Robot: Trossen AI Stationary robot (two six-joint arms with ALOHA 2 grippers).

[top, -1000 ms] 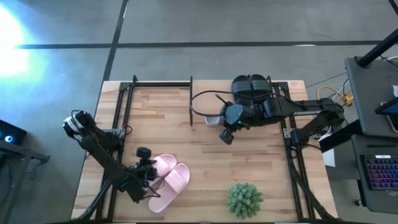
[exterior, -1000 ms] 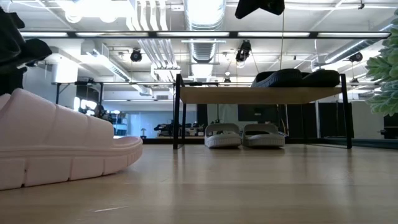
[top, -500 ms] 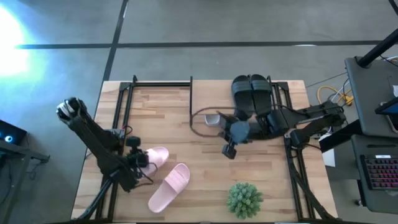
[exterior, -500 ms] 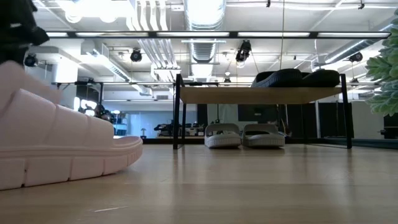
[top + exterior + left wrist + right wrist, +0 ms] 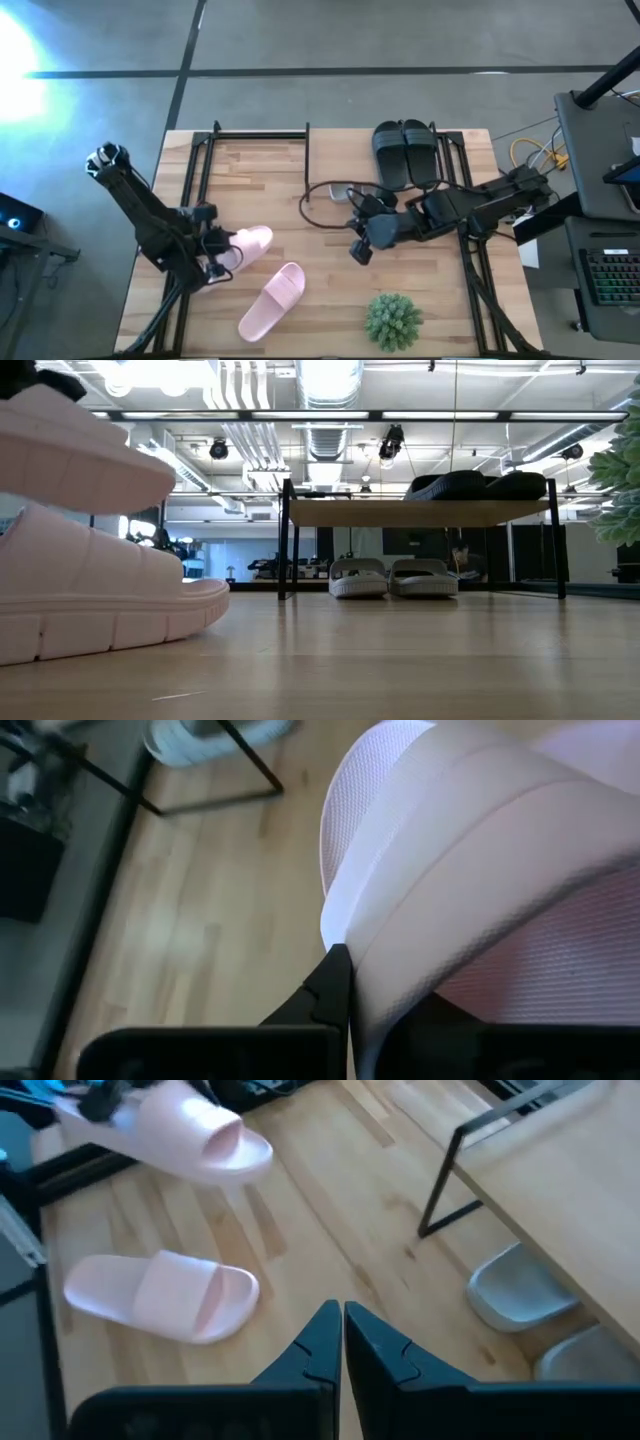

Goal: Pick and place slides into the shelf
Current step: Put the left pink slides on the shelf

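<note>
My left gripper [image 5: 218, 256] is shut on one pale pink slide [image 5: 248, 243], which shows raised in the low view [image 5: 80, 455] and in the right wrist view [image 5: 170, 1132]. Its mate [image 5: 273, 300] lies flat on its sole on the tabletop, near the front edge. The black pair [image 5: 405, 150] sits on the shelf's plank top [image 5: 420, 512]. The grey-white pair [image 5: 390, 577] stands on the table under the plank. My right gripper [image 5: 360, 246] is shut and empty, hovering mid-table in front of the shelf. My left gripper holds the pink slide by its side at the wide strap, coming in from the left. One finger [image 5: 330, 988] lies against the slide's edge beside the wide strap [image 5: 430, 920]; the slide hides the other finger. The slide is lifted clear, roughly level, above its mate.
A small green plant [image 5: 392, 318] stands near the front edge, right of the lying slide. My right arm's dark cable [image 5: 322, 190] loops in the air above the table. Black frame rails [image 5: 195, 175] run along both table sides. Bare wood lies between the two grippers.
My left gripper has risen and drawn toward the table's left and far side, carrying one pink slide up clear of the table; its mate has stayed put. My right gripper has pulled back from the shelf toward the near edge.
</note>
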